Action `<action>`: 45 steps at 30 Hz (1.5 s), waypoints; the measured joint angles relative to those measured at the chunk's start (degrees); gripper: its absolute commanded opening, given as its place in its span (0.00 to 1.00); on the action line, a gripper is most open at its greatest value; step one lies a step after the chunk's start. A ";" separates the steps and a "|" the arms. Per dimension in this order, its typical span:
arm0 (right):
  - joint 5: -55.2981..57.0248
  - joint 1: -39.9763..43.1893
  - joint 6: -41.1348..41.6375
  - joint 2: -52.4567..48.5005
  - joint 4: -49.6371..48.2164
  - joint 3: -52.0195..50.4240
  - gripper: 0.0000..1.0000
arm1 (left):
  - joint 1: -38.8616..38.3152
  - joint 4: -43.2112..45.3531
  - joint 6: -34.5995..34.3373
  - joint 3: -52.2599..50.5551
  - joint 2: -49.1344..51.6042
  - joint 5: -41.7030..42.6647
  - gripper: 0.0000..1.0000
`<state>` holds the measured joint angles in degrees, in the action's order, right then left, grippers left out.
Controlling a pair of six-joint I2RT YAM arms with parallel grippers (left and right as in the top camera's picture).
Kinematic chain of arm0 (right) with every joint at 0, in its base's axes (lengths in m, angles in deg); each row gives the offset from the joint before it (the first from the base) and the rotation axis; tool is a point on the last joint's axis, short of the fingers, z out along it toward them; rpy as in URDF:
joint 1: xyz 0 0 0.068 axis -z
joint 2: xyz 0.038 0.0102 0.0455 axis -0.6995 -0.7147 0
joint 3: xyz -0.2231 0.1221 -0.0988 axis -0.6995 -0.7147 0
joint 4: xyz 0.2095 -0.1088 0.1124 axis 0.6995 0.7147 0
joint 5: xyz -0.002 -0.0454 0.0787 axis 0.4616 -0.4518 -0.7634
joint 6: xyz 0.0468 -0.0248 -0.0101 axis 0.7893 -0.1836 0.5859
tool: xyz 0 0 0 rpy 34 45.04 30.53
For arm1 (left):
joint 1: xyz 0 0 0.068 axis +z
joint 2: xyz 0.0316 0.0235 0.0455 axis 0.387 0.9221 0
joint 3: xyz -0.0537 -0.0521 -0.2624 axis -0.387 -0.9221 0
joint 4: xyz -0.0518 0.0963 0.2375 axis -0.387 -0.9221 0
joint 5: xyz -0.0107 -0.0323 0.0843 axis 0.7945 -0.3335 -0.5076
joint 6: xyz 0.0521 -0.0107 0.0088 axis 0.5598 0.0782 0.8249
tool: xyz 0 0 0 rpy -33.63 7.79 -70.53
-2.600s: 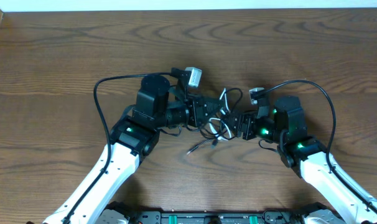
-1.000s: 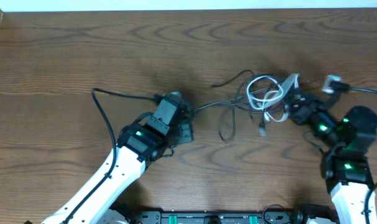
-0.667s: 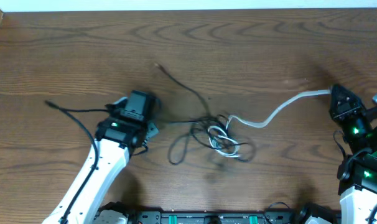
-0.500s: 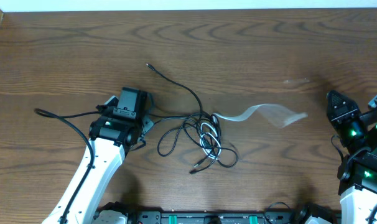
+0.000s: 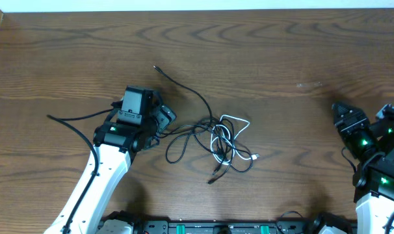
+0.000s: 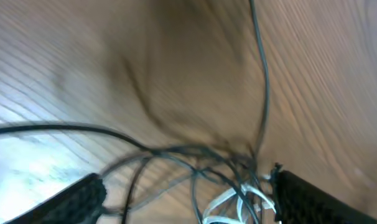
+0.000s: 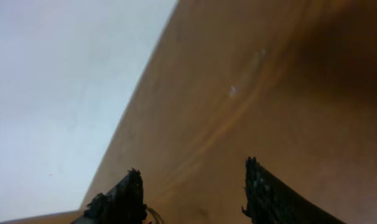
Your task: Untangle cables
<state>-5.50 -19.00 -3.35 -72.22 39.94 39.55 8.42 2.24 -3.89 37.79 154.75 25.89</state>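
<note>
The cables point(image 5: 216, 140) lie in a loose tangle on the middle of the wooden table. Several thin black cords loop around a white one point(image 5: 233, 127). One black cord point(image 5: 184, 84) runs up and left out of the pile to a free plug end. My left gripper point(image 5: 163, 120) sits just left of the pile and is open. In the left wrist view the left gripper point(image 6: 188, 199) has black and white strands point(image 6: 229, 198) lying between its wide-apart fingers, gripped by neither. My right gripper point(image 5: 343, 116) is far right, well apart from the pile. Seen from its own wrist, the right gripper point(image 7: 191, 193) is open and empty.
The thick black cord point(image 5: 73, 117) of the left arm trails to the left of its wrist. The table's far edge point(image 5: 197, 9) meets a white wall at the top. In the right wrist view the table edge point(image 7: 139, 99) and wall fill the left side.
Both arms pulled apart, stretching the tangle. The white cable slipped from the right gripper and fell back onto the pile. The left gripper opened and let go of its black cord.
</note>
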 measured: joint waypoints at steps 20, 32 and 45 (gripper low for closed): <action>-0.02 0.00 -4.31 0.00 12.33 0.00 0.57 | -7.69 14.60 10.29 0.02 5.73 17.22 0.91; 0.02 -1.31 -5.40 -0.07 13.64 0.00 0.58 | -12.39 20.26 -1.57 0.02 21.05 13.81 0.62; 0.22 -6.05 -5.79 -5.62 15.61 0.00 0.58 | -12.81 29.99 -1.01 0.00 25.53 13.68 0.07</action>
<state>-5.28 -25.05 -9.14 -77.84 55.54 39.55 -4.39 32.23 -4.89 37.79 180.28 39.57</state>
